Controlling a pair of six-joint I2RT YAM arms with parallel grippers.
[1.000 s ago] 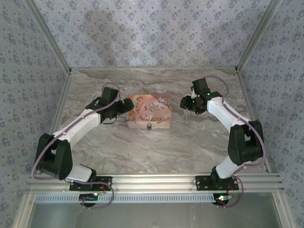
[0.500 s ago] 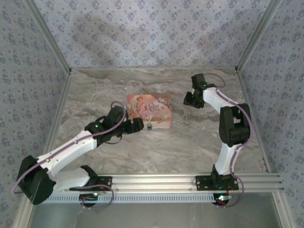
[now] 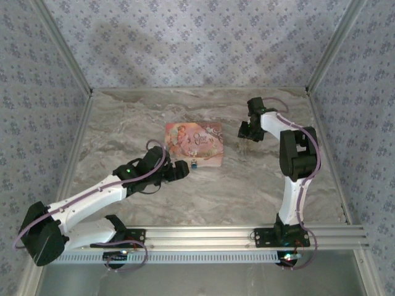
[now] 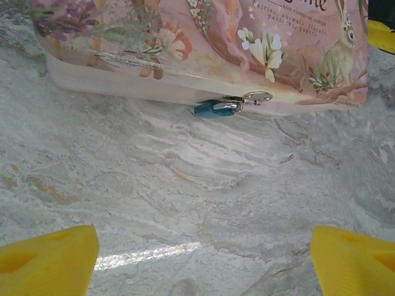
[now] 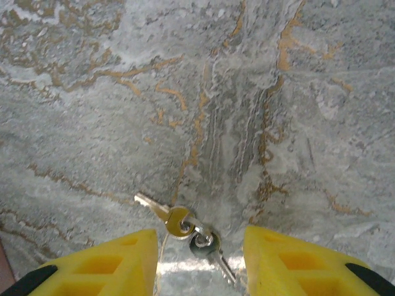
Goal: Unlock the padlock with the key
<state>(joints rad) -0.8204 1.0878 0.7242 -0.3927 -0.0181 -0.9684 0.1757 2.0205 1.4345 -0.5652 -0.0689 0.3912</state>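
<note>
The padlock (image 4: 213, 110) is tiny and blue with a silvery clasp. It hangs at the front edge of the pink illustrated box (image 4: 203, 43) and lies on the marble. From above, the padlock (image 3: 194, 164) sits just right of my left gripper (image 3: 182, 170). My left gripper (image 4: 200, 271) is open, low over bare marble, short of the padlock. Two small keys on one ring (image 5: 188, 227) lie flat on the table. My right gripper (image 5: 200, 265) stands open with its yellow fingers (image 5: 108, 265) either side of the keys, not touching them. In the top view the right gripper (image 3: 245, 132) is right of the box (image 3: 193, 142).
The marble table (image 3: 203, 197) is walled by patterned panels on three sides, with metal posts at the back corners. An aluminium rail (image 3: 203, 235) runs along the near edge by the arm bases.
My left arm swung from the box's left side down to its front left corner, facing the padlock. The right arm folded upright over the keys and its fingers drew closer together.
</note>
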